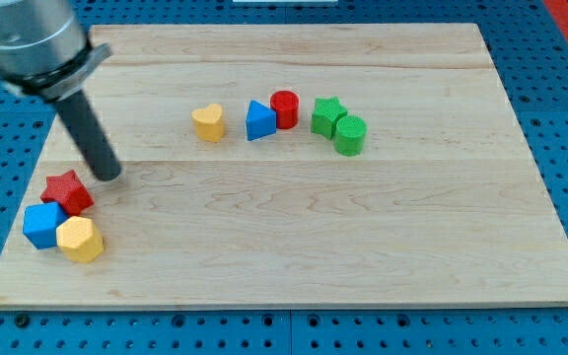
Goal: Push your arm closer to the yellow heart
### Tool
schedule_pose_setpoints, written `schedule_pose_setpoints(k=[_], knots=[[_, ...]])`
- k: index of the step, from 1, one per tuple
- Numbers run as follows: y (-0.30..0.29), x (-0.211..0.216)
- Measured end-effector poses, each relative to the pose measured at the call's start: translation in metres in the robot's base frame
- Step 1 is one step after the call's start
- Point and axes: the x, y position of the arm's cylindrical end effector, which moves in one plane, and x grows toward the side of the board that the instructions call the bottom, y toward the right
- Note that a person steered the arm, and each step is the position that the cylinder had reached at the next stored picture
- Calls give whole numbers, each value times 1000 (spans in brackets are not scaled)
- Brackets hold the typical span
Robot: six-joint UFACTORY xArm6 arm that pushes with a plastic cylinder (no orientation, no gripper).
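The yellow heart (208, 122) lies on the wooden board left of centre, toward the view's top. My tip (107, 175) rests on the board well to the heart's left and lower, just above and right of the red star (67, 192). The dark rod rises from it to the upper left corner of the view.
A blue cube (43, 225) and a yellow hexagon (80, 239) touch the red star at the lower left. Right of the heart stand a blue triangle (259, 121), a red cylinder (285, 107), a green star (327, 115) and a green cylinder (350, 134).
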Motion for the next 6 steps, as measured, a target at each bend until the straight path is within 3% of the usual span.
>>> schedule_pose_setpoints(k=[3, 6], knots=[[97, -1], [108, -51]])
